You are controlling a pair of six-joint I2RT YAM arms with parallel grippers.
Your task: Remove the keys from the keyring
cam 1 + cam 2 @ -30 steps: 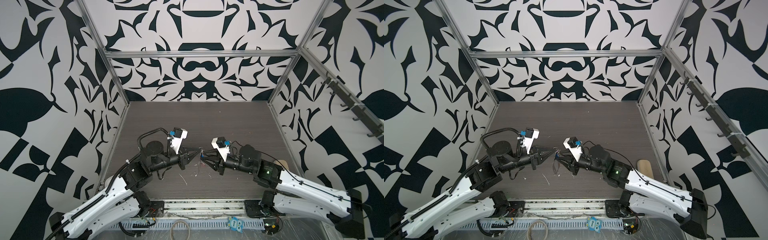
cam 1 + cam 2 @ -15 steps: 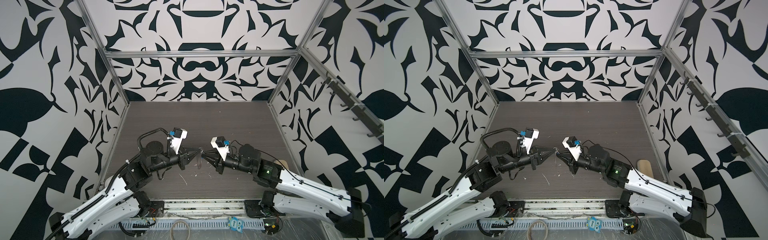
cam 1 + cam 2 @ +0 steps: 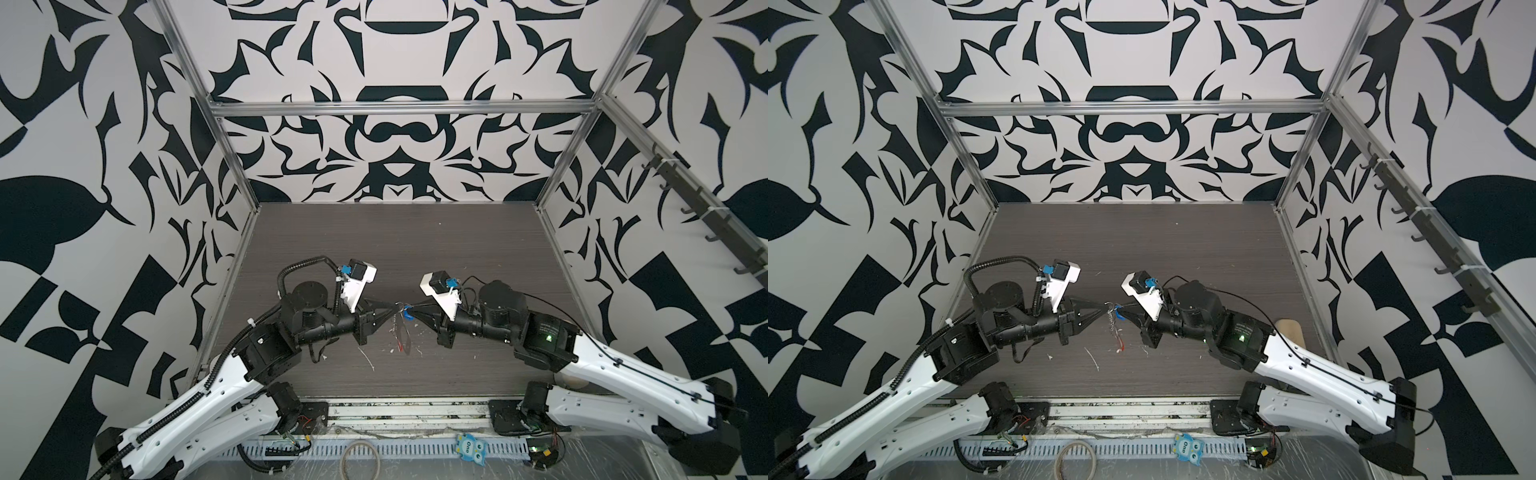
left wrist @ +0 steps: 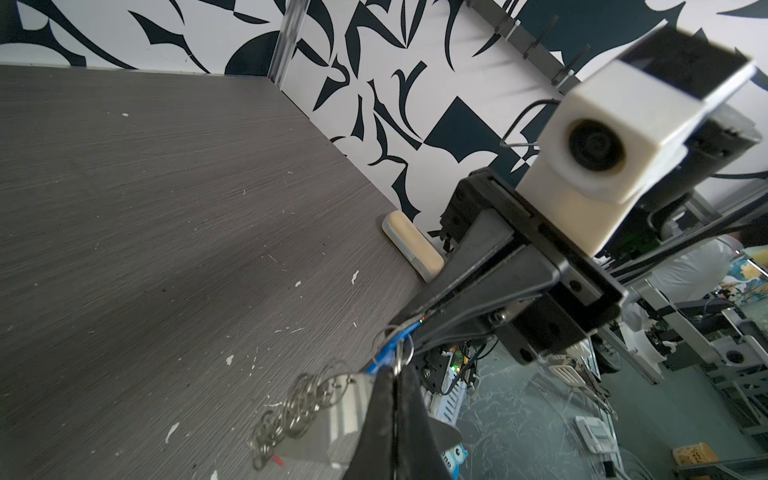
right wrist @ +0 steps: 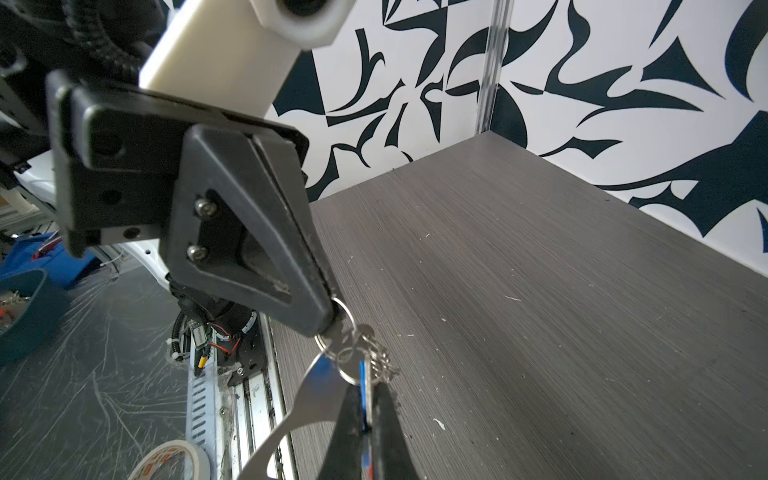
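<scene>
We see the left claw [image 5: 327,320] clamped shut on the keyring [image 4: 345,411], held above the table [image 3: 415,249], while the right claw [image 5: 362,419] pinches the blue-tagged key [image 5: 363,382] tight; the red-tagged key [image 3: 1121,343] dangles at the keyring's lower end.

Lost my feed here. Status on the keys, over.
Left end effector shut on keyring, right end effector shut on blue-tag key. Keyring held up between them, blue-tag key not yet off, red-tag key hanging below. Nothing in the way.
</scene>
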